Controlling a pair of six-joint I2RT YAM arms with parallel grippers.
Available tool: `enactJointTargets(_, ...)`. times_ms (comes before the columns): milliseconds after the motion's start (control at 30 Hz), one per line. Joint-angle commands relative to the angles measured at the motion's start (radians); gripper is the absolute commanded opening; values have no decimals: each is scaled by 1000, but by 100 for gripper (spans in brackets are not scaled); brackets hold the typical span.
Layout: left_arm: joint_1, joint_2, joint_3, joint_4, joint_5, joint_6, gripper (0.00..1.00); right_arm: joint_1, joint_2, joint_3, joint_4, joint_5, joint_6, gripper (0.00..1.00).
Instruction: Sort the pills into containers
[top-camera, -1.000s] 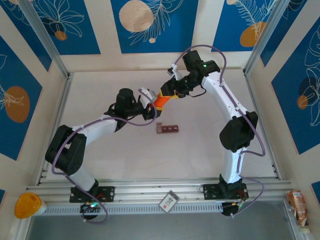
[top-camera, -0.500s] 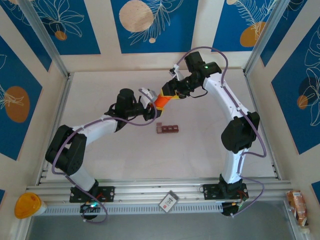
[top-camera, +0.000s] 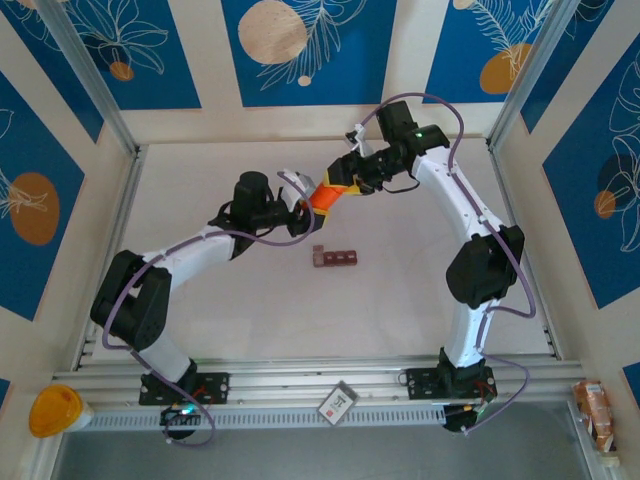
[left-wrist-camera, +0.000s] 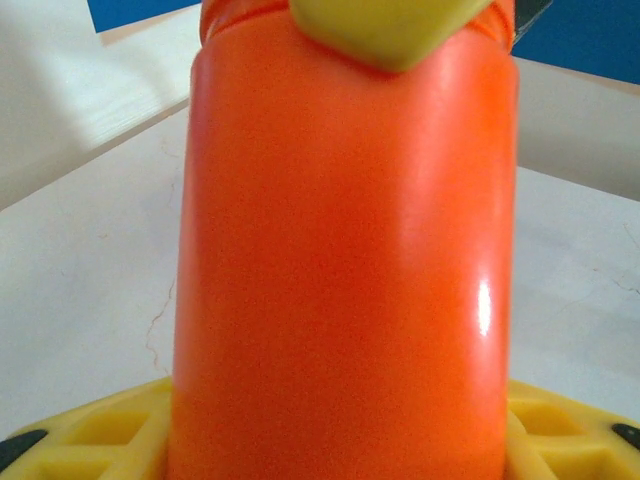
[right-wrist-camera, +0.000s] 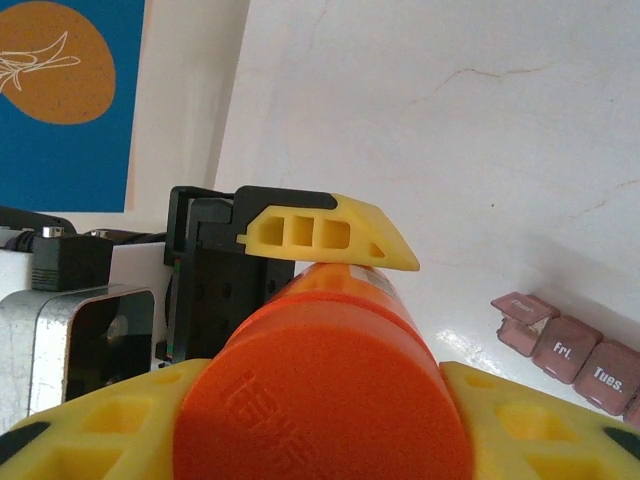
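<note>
Containers (top-camera: 335, 257) on table (top-camera: 250, 320), bottle (top-camera: 325, 197) behind, perhaps raised

The worktop (top-camera: 400, 310) is pale and faintly cracked. A reddish-brown strip of containers (top-camera: 335, 258) lies near its middle.

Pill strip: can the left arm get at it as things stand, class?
Probably not yet: the left jaws are shut on the bottle, which the right jaws grip too. The strip lies uncovered nearby, so the path itself looks free.
</note>
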Motion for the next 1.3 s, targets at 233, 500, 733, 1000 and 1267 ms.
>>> enactJointTargets(233, -8, -19, 26, 2, 35, -8, 0, -19, -50, -7, 67, -38, 48, 71)
enactJointTargets(500, -7, -30, -4, 39, 0, 2, 0, -36, -111, -33, 137, 48, 120, 89)
enactJointTargets(733, -7, -36, -4, 43, -57, 11, 0, -6, -205, -156, 257, 268, 275, 89)
enactJointTargets(1000, -8, -31, 1, 46, -77, 18, 0, 71, -200, -189, 305, 336, 323, 89)
enactJointTargets(1267, -8, -32, 1, 35, -74, 18, 0, 97, -175, -193, 334, 320, 331, 81)
